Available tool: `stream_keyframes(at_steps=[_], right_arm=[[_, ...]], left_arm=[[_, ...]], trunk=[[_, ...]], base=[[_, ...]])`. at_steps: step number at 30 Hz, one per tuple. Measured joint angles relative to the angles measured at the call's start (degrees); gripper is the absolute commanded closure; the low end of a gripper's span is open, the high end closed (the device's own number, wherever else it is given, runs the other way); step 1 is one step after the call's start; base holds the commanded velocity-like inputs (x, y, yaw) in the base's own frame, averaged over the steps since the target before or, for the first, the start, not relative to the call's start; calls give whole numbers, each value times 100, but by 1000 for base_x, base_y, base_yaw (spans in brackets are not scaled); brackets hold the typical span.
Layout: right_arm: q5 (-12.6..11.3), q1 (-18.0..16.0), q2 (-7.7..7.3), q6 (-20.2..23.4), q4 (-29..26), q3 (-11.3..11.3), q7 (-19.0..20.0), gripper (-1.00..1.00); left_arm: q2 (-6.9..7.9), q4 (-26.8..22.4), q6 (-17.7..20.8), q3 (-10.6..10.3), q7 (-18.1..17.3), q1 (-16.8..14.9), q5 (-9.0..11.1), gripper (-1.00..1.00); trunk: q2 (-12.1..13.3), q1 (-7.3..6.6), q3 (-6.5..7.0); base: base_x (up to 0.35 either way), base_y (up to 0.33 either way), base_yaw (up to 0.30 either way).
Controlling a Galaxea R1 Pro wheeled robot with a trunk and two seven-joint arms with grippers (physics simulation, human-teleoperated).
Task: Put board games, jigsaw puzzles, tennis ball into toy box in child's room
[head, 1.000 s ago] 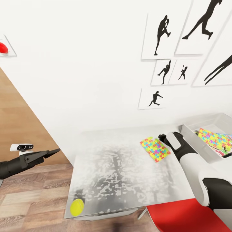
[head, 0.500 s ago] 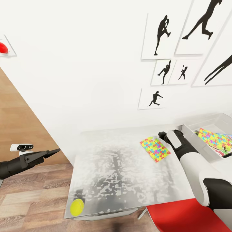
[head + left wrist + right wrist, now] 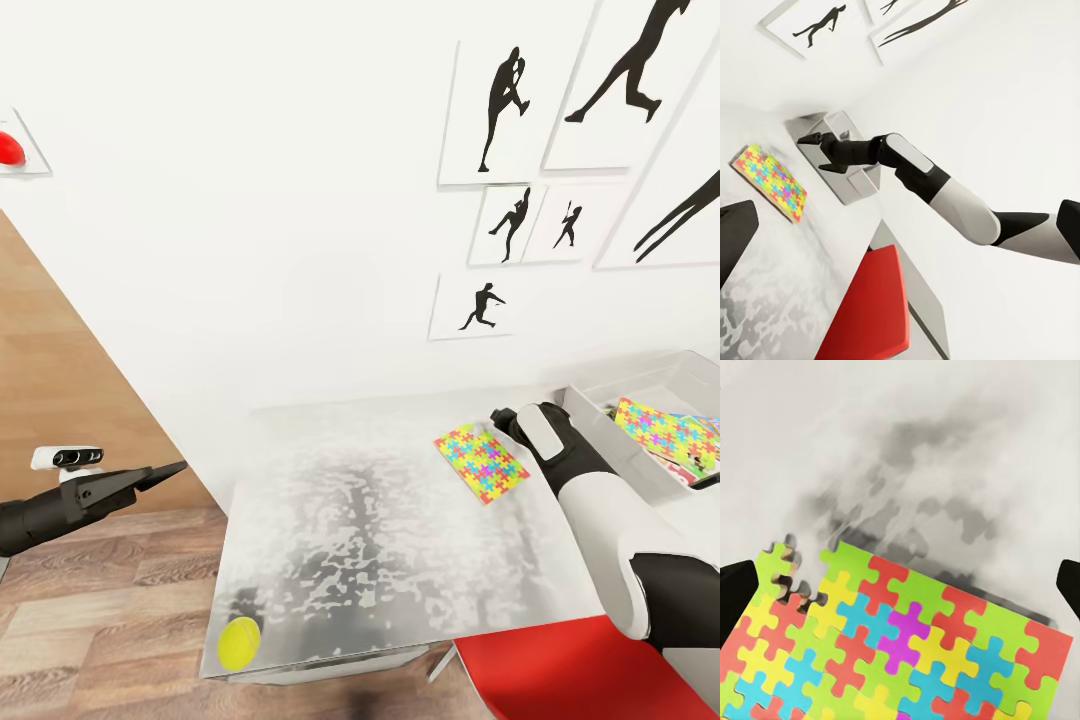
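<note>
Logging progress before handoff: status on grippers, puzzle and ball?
Right gripper open over jigsaw puzzle on table. Left gripper idle off the table. Tennis ball at near corner. Nothing in the way.

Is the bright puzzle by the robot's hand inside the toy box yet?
Not yet. That jigsaw puzzle lies flat on the table, outside the toy box, with the right end effector beside it.

light: bright, even | shadows: faint | glare: mottled sheen on table (image 3: pixel 380 540) | focus: sharp
</note>
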Motion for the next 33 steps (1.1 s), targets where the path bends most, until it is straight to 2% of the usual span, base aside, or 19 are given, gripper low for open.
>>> stream_keyframes(at_steps=[9, 14, 20, 27, 33], right_arm=[[3, -33, -11, 22, 0, -13, 1, -100], [3, -64, -61, 196, 0, -36, -3, -100], [4, -123, -77, 310, -23, -53, -6, -100], [5, -140, -74, 321, -26, -61, -4, -100], [5, -213, -71, 322, -21, -65, -3, -100]], left_arm=[[11, 0, 0, 4, -7, 0, 0, -100], [40, 6, -2, 20, -24, 0, 7, -100], [60, 8, 1, 316, -53, 0, 4, -100], [88, 9, 8, 462, -60, 0, 2, -100], [143, 10, 16, 679, -60, 6, 2, -100]], trunk=[[0, 0, -9], [0, 0, -33], [0, 0, -68], [0, 0, -110], [0, 0, -146]], base=[[0, 0, 0], [0, 0, 0], [0, 0, 0], [0, 0, 0], [0, 0, 0]])
